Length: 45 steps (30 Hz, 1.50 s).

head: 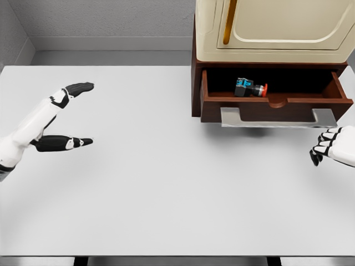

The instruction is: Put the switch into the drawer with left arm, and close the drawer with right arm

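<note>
Switch [250, 88] lies inside the open drawer [274, 102], so closing remains. Right hand [333, 145], fingers curled and empty, sits just below the handle [277, 117]; it should push squarely at mid-handle. Left hand [64, 119], fingers spread, waits well apart.

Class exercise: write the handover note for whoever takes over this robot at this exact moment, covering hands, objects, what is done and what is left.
Left hand: open, empty, over the table at left.
Right hand: fingers curled, empty, just below the right end of the drawer handle.
Switch: lying inside the open drawer.
Done: switch placed.
Left: push the drawer shut with the right hand.
</note>
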### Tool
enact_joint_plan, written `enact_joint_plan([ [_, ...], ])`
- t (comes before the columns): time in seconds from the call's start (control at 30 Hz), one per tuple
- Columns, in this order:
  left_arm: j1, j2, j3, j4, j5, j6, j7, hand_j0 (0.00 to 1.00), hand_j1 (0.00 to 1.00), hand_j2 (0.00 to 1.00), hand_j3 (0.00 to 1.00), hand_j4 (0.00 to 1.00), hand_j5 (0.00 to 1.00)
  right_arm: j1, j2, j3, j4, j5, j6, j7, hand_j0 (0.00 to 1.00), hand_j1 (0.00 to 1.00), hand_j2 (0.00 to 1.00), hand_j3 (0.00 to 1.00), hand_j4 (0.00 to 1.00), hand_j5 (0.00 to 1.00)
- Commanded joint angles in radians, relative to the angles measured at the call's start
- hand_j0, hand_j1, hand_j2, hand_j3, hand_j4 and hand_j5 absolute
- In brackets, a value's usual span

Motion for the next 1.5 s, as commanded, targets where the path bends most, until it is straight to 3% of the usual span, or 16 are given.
enact_joint_plan([
  [0.0,0.0,0.031,0.024,0.072,-0.005,-0.001,-0.061,1.0,1.0,1.0,1.0,1.0,1.0,0.0,-0.007,-0.017,0.003,-0.115,-0.011,-0.025,0.33,0.33,0.33,0.33,0.33,0.33],
  [0.07,0.0,0.019,0.064,0.179,-0.092,-0.001,-0.061,1.0,1.0,1.0,1.0,1.0,1.0,-0.014,-0.007,-0.017,0.006,-0.13,-0.011,-0.025,0.33,0.33,0.33,0.33,0.33,0.33],
  [0.1,0.0,0.013,0.064,0.215,-0.092,-0.001,-0.066,1.0,1.0,1.0,1.0,1.0,1.0,-0.016,-0.007,-0.017,0.005,-0.132,-0.011,-0.025,0.33,0.33,0.33,0.33,0.33,0.33],
  [0.2,-0.006,-0.024,0.07,0.221,-0.075,-0.001,-0.142,1.0,1.0,1.0,1.0,1.0,1.0,-0.031,-0.005,-0.017,0.002,-0.149,-0.011,-0.025,0.33,0.33,0.33,0.33,0.33,0.33],
  [0.63,0.002,-0.058,0.085,0.21,-0.071,-0.001,-0.149,1.0,1.0,1.0,1.0,1.0,1.0,-0.114,0.029,-0.017,0.008,-0.211,-0.011,-0.024,0.34,0.34,0.34,0.34,0.34,0.34],
  [0.97,0.009,-0.076,0.087,0.182,-0.072,-0.001,-0.167,1.0,1.0,1.0,1.0,1.0,1.0,-0.112,0.012,-0.013,0.03,-0.207,-0.011,-0.021,0.34,0.34,0.34,0.34,0.34,0.34],
  [1.23,0.009,-0.081,0.087,0.176,-0.072,-0.001,-0.172,1.0,1.0,1.0,1.0,1.0,1.0,-0.108,-0.011,-0.013,0.138,-0.195,-0.011,-0.016,0.33,0.33,0.33,0.33,0.33,0.33],
  [1.33,0.009,-0.081,0.093,0.182,-0.071,-0.001,-0.172,1.0,1.0,1.0,1.0,1.0,1.0,-0.1,-0.02,-0.008,0.126,-0.173,-0.011,-0.016,0.31,0.31,0.31,0.31,0.31,0.31],
  [1.47,0.009,-0.079,0.101,0.186,-0.071,-0.001,-0.172,1.0,1.0,1.0,1.0,1.0,1.0,-0.097,-0.008,0.006,0.056,-0.159,-0.011,-0.015,0.3,0.3,0.3,0.3,0.3,0.3],
])
